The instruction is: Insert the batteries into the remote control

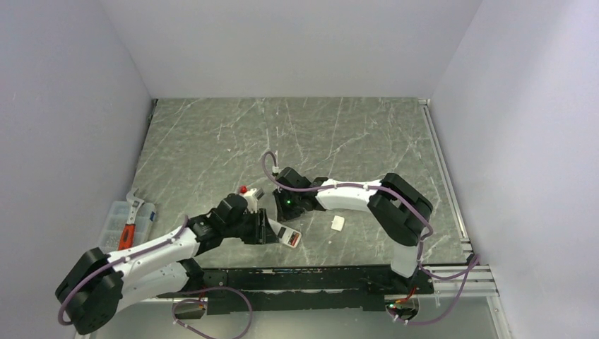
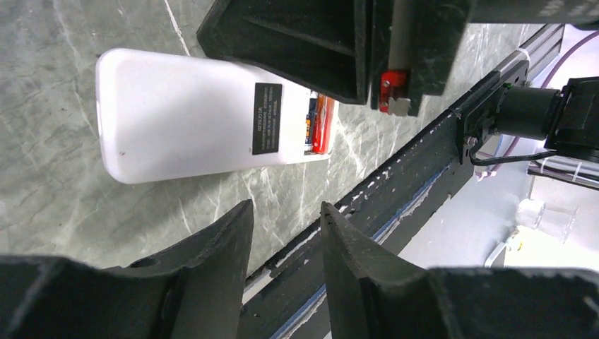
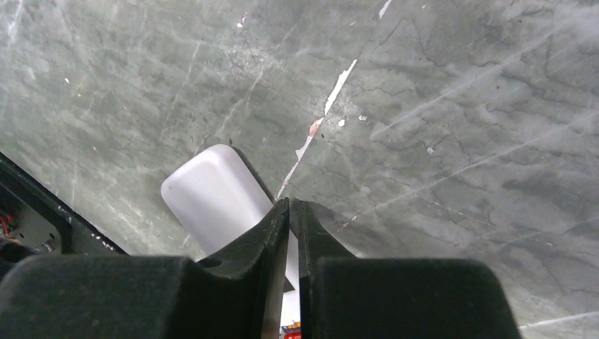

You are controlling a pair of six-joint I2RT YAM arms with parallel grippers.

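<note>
The remote control (image 2: 184, 123) lies white back up on the marble table, with its dark label (image 2: 267, 119) showing. The compartment at its near end (image 2: 319, 126) is open and orange-red inside. I can make out the batteries as separate things in the left wrist view. My left gripper (image 2: 286, 206) hovers just beside the remote control (image 1: 291, 237); it is open and holds nothing. My right gripper (image 3: 290, 203) is shut and hangs by the remote's long side. Its black fingers (image 2: 304, 42) cross the top of the left wrist view.
A small flat white square piece (image 1: 337, 222) lies to the right of the remote. A clear organizer box (image 1: 126, 222) with a red-handled tool sits at the table's left edge. The black rail (image 1: 318, 277) runs along the near edge, close to the remote.
</note>
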